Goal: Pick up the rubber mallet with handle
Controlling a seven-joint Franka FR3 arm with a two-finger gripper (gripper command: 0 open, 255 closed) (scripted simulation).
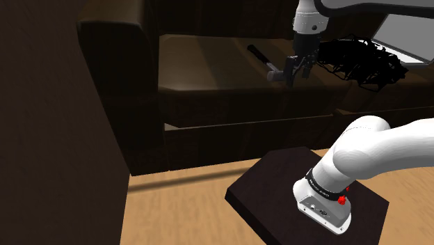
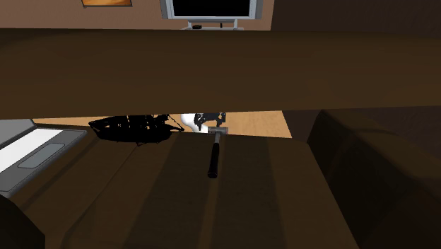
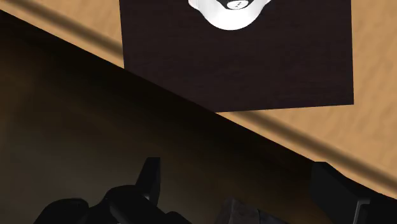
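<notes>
The mallet lies on the dark brown sofa seat (image 1: 209,66), its black handle (image 1: 259,56) running back from a grey head (image 1: 276,74). From behind the sofa, the handle (image 2: 213,159) points toward the camera and the head (image 2: 219,131) sits near the seat's front edge. My black gripper (image 1: 295,71) hangs just over the seat beside the head, fingers apart. In the wrist view, the gripper (image 3: 242,188) is open, and the grey head (image 3: 245,213) shows low between the fingers without touching them.
A black tangled object (image 1: 362,62) lies on the seat close beside the gripper, with a grey laptop-like slab (image 1: 410,42) behind it. The sofa arm (image 1: 111,83) rises on the shoulder view's left. The dark stand (image 3: 254,63) sits on the wooden floor (image 1: 181,209).
</notes>
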